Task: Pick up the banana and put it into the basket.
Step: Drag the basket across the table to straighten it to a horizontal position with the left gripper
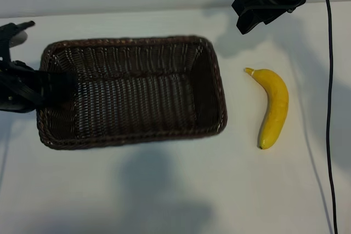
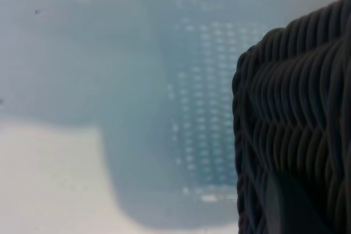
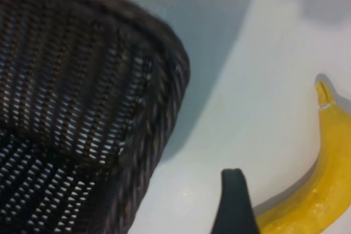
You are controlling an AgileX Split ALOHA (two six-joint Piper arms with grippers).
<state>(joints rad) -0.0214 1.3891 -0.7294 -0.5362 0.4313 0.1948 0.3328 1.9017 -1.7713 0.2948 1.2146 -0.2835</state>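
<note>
White worktop (image 1: 164, 190) fills the exterior view. At centre left sits the basket (image 1: 131, 47), nothing in it. The banana (image 1: 273, 108) lies well apart at right, long axis near vertical in frame, stem tip pointing to the upper left. The right tool (image 1: 258, 12) hangs at upper right, jaws apart, holding nothing. The left tool (image 1: 52, 89) sits over the basket's left rim, narrowly parted, seemingly clamped on the wicker.

Left wrist: basket weave at right.

Right wrist: one fingertip (image 3: 236, 201) hovers high up, off the banana's stem end. To grasp well, I judge the jaws should straddle the banana's middle crosswise.
</note>
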